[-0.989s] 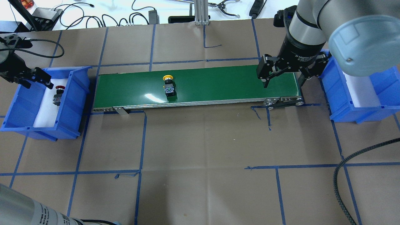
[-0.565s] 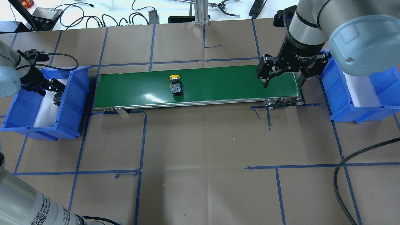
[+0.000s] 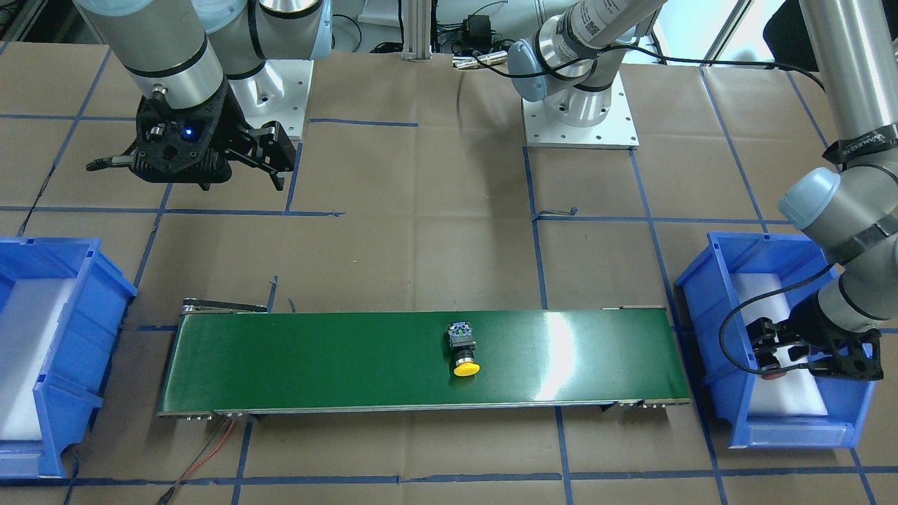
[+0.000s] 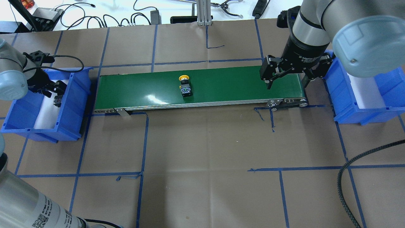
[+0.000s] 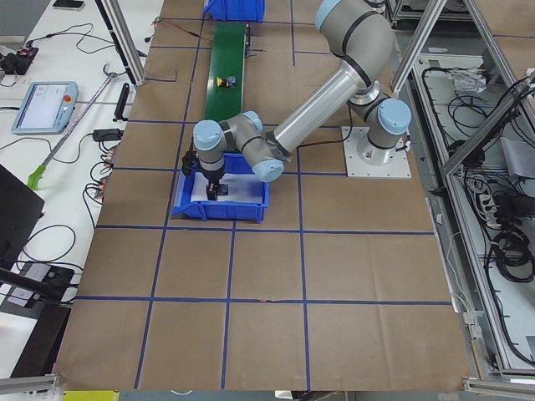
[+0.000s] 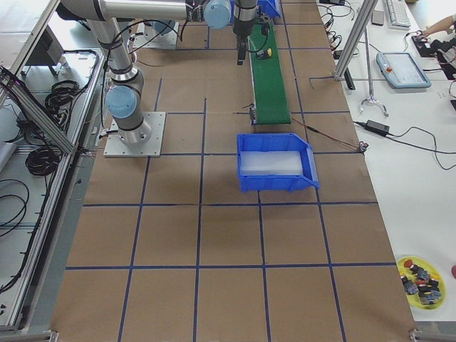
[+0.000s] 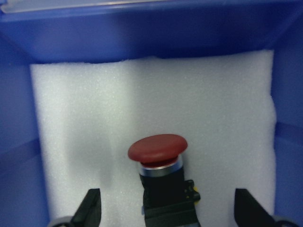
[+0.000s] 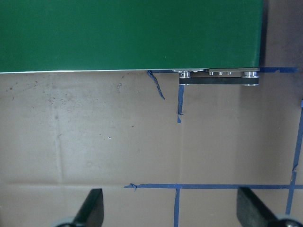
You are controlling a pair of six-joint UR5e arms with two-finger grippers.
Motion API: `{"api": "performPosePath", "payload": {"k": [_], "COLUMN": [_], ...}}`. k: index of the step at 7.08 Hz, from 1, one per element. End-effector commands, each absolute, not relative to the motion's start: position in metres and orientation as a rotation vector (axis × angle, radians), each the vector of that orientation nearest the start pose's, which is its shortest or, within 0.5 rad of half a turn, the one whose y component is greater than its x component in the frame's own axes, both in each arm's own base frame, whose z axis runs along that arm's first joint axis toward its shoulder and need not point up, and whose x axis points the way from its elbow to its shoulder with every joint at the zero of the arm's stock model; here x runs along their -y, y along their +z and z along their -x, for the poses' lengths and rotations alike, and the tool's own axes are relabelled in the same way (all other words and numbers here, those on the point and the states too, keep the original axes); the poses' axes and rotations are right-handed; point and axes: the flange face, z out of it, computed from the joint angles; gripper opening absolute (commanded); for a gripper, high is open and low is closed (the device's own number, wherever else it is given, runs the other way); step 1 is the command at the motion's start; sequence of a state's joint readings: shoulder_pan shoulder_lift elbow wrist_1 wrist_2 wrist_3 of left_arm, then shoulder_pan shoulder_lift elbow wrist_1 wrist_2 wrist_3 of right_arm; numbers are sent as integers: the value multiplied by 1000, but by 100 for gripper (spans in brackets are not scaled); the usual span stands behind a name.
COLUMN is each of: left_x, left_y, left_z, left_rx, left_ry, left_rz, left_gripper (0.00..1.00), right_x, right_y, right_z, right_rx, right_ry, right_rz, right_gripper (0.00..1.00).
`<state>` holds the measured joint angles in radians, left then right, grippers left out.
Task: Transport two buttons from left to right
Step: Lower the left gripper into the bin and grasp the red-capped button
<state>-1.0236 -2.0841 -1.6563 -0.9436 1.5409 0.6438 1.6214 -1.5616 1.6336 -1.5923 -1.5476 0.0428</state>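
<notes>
The yellow button [image 4: 185, 85] lies on its side on the green conveyor belt [image 4: 227, 84], near the middle; it also shows in the front view [image 3: 463, 353]. The red button [image 7: 158, 153] lies on white foam in the left blue bin [image 4: 74, 104]. My left gripper [image 7: 168, 215] is open and low in that bin, one finger on each side of the red button's black body. In the overhead view it [image 4: 52, 91] hides the red cap. My right gripper [image 4: 287, 81] is open and empty, and hovers over the brown paper beside the belt's right end.
The right blue bin [image 4: 348, 107] with its white foam liner stands just past the belt's right end. The belt's metal end roller [image 8: 220, 78] lies below and to one side of the right gripper. Brown paper with blue tape lines covers the table [image 4: 205, 152]. A black cable [image 4: 343, 177] curls at the front right.
The yellow button has ridden to the right along the belt. My left gripper has come down into the left bin around the red button. The right arm has not moved.
</notes>
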Motion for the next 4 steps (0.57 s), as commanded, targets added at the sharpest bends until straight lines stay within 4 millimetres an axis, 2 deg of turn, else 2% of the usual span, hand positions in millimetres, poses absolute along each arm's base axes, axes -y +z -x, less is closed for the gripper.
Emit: {"api": "performPosePath", "payload": {"k": [1, 2, 4], "left_x": [617, 618, 619], "left_y": [221, 222, 224], "left_z": [-216, -217, -217], "left_rx": [-3134, -3131, -3130], "left_ry": [-79, -81, -87], "left_rz": [-160, -160, -160], "left_gripper": [47, 27, 7], "right_x": [482, 482, 482], "right_y": [455, 455, 455], "right_z": [-160, -160, -160], "right_rx": [-3120, -3120, -3120], "right_ry": [81, 81, 81], "right_rz": [11, 11, 13], "right_gripper": [100, 100, 100]}}
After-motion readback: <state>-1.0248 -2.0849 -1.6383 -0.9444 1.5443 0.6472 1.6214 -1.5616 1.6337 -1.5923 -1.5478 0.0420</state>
